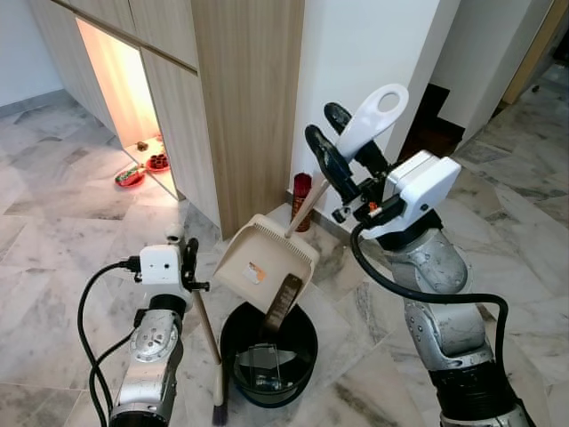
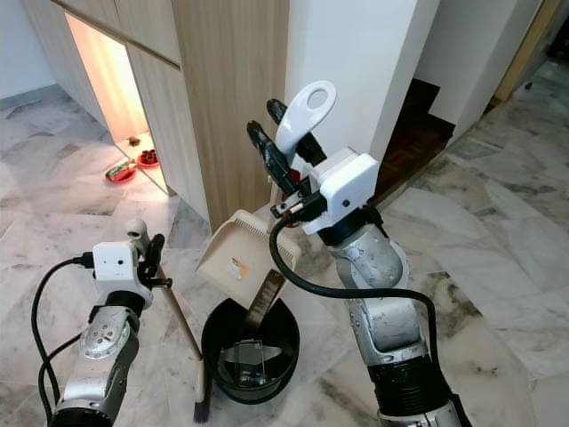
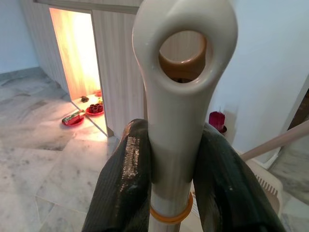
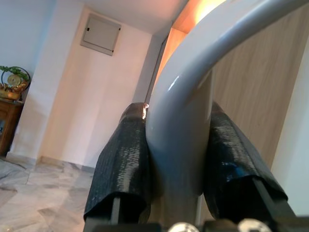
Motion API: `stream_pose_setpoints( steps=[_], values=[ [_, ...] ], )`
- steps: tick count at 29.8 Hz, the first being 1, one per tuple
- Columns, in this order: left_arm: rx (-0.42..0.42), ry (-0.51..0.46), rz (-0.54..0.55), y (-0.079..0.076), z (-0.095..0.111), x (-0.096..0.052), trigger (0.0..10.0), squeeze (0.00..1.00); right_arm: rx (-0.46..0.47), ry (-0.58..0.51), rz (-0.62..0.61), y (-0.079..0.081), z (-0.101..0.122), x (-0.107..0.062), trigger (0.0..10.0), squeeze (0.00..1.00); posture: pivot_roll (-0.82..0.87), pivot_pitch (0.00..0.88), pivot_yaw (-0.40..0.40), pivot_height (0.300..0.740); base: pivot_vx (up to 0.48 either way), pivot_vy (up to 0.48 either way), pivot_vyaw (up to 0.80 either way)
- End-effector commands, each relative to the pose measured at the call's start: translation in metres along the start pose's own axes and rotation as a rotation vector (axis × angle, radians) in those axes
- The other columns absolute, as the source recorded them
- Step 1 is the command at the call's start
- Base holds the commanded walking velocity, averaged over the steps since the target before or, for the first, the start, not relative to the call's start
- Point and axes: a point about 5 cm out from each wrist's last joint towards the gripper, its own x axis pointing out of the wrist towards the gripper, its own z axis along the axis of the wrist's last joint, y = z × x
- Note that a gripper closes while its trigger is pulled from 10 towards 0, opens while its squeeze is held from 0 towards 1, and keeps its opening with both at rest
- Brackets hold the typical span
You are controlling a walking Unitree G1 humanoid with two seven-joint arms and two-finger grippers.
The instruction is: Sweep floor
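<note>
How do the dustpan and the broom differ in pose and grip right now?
The dustpan is raised and tipped over the black bin, held by the right gripper; the broom stands near upright with bristles at the floor, held by the left gripper. The dustpan's pan is broad and beige; the broom's stick is thin. Both have pale looped handle ends.

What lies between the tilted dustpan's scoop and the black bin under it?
A dark flat piece slides from the dustpan into the black bin, seen in the left eye view; what it is cannot be told.
</note>
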Motion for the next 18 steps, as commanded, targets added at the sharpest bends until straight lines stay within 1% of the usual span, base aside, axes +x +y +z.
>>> stream_pose_setpoints(
  steps=[1, 7, 10, 12, 13, 14, 16, 18],
  values=[
    [-0.008, -0.037, -0.011, -0.002, 0.007, 0.004, 10.0, 0.0, -0.056, -0.086, 0.012, -0.002, 0.019, 0.005, 10.0, 0.0, 0.07, 0.0, -0.037, 0.74, 0.0, 0.0, 0.0],
    [-0.01, -0.036, -0.011, -0.003, 0.007, 0.004, 10.0, 0.0, -0.076, -0.066, 0.003, -0.005, 0.017, 0.003, 10.0, 0.0, 0.07, 0.0, -0.039, 0.74, 0.0, 0.0, 0.0],
    [-0.01, -0.036, -0.011, -0.003, 0.007, 0.004, 10.0, 0.0, -0.097, -0.053, -0.008, -0.007, 0.015, 0.003, 10.0, 0.0, 0.07, 0.0, -0.04, 0.74, 0.0, 0.0, 0.0],
    [-0.01, -0.035, -0.011, -0.003, 0.007, 0.004, 10.0, 0.0, -0.129, -0.025, -0.044, -0.012, 0.011, 0.002, 10.0, 0.0, 0.07, 0.0, -0.04, 0.74, 0.0, 0.0, 0.0],
    [-0.01, -0.035, -0.011, -0.003, 0.007, 0.004, 10.0, 0.0, -0.155, 0.002, -0.091, -0.019, 0.008, 0.0, 10.0, 0.0, 0.07, 0.0, -0.04, 0.74, 0.0, 0.0, 0.0],
    [-0.011, -0.036, -0.01, -0.003, 0.007, 0.004, 10.0, 0.0, -0.185, 0.033, -0.16, -0.029, 0.003, -0.002, 10.0, 0.0, 0.07, 0.0, -0.04, 0.74, 0.0, 0.0, 0.0],
    [-0.011, -0.036, -0.01, -0.003, 0.007, 0.004, 10.0, 0.0, -0.196, 0.054, -0.222, -0.038, 0.001, -0.005, 10.0, 0.0, 0.07, 0.0, -0.041, 0.74, 0.0, 0.0, 0.0],
    [-0.01, -0.034, -0.008, -0.002, 0.006, 0.004, 10.0, 0.0, -0.212, 0.083, -0.338, -0.053, -0.002, -0.011, 10.0, 0.0, 0.07, 0.0, -0.04, 0.74, 0.0, 0.0, 0.0]
  ],
)
